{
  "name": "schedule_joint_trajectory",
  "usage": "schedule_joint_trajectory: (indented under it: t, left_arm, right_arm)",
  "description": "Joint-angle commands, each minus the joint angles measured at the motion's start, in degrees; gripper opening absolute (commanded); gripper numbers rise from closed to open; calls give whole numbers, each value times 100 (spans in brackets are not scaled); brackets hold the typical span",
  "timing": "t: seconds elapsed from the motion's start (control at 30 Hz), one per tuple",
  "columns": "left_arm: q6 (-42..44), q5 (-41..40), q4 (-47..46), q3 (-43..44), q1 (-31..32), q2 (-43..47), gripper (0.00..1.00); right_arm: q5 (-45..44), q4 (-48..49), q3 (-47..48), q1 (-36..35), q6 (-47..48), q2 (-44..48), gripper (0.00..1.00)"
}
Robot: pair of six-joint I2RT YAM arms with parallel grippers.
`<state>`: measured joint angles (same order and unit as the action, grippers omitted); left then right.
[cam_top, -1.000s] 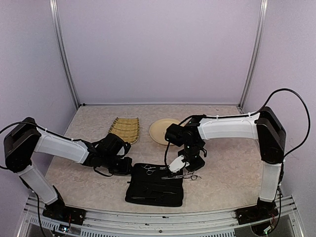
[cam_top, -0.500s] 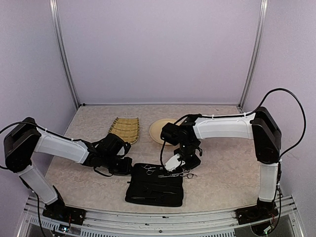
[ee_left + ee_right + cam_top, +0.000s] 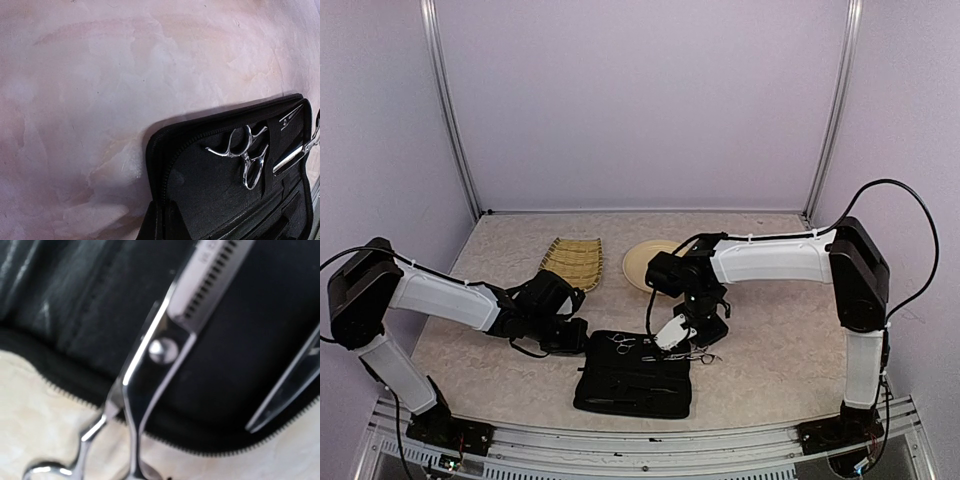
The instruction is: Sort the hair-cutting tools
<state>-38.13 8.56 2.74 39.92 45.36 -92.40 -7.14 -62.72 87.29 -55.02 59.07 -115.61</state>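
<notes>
On the mottled beige tabletop (image 3: 770,330), lilac walls (image 3: 640,100) around | black zip case (image 3: 635,378) lies open | plain scissors (image 3: 245,155) inside it; thinning scissors (image 3: 167,347) straddle its zipper edge, rings cut off by the frame | clip (image 3: 290,116) small, indistinct | left gripper (image 3: 572,338), right gripper (image 3: 677,334) low at the case; opening of either unreadable

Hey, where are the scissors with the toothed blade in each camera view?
Top external: toothed scissors at the right edge of the black zip case, rings out on the table.
Left wrist: toothed scissors at the far right edge, mainly the blade showing.
Right wrist: toothed scissors fill the centre, pivot screw mid-frame.
Shared landmark: the black zip case.
</notes>
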Motion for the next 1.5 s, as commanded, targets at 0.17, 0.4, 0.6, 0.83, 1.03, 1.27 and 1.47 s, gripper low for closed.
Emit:
schedule_joint_trajectory:
  t: [0.17, 0.4, 0.6, 0.83, 1.03, 1.27, 1.47]
  left_arm:
    - [50, -11, -90, 95, 51, -57, 0]
    - [39, 5, -112, 78, 52, -47, 0]
    - [34, 7, -138, 33, 51, -24, 0]
    - [16, -27, -140, -18, 60, 68, 0]
    - [-21, -17, -189, -44, 60, 38, 0]
    - [-37, -27, -70, 18, 60, 0, 0]
    - [-71, -29, 45, 152, 90, -148, 0]
  right_arm:
    - [24, -404, 78, -99, 91, 176, 0]
    - [-24, -592, 405, -185, -11, -6, 0]
    - [-1, -898, 826, -232, -148, -286, 0]
    - [-160, -996, 864, -254, -183, -299, 0]
    - [104, -675, 636, -163, -254, -55, 0]
    - [901, 543, -439, 486, -439, 709, 13]
    - [1295, 1189, -821, 979, -695, 1034, 20]
